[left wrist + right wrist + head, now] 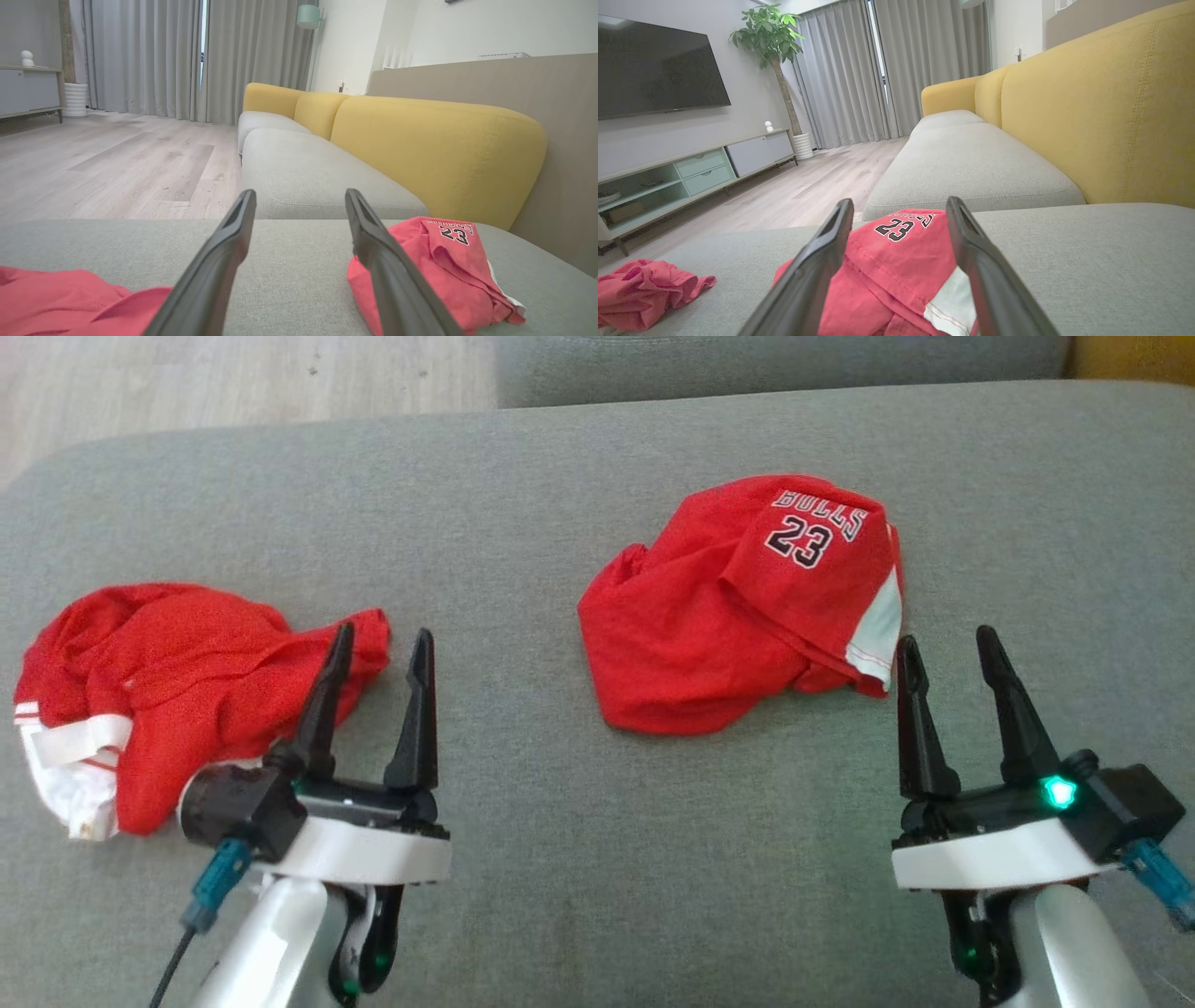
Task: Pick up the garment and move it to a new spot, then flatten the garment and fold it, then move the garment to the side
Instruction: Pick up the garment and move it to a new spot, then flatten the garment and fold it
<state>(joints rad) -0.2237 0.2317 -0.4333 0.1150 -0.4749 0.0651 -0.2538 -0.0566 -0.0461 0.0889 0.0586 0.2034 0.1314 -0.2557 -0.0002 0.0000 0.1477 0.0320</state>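
Jersey (738,616), red with a 23 printed on it, lies crumpled on the grey sofa seat (579,859), its longer run slanting from near-left to far-right in the head view. It sits between the 2 grippers but much nearer the right gripper (947,637), just ahead and to that gripper's left, with its white-trimmed corner just beside the inner fingertip. That gripper's fingers stand spread, holding nothing. The left gripper (384,633) is also spread and empty, its outer finger crossing the edge of another red garment (159,681) at the seat's left. Which heap is meant I cannot tell. For the jersey, the right arm looks better placed.
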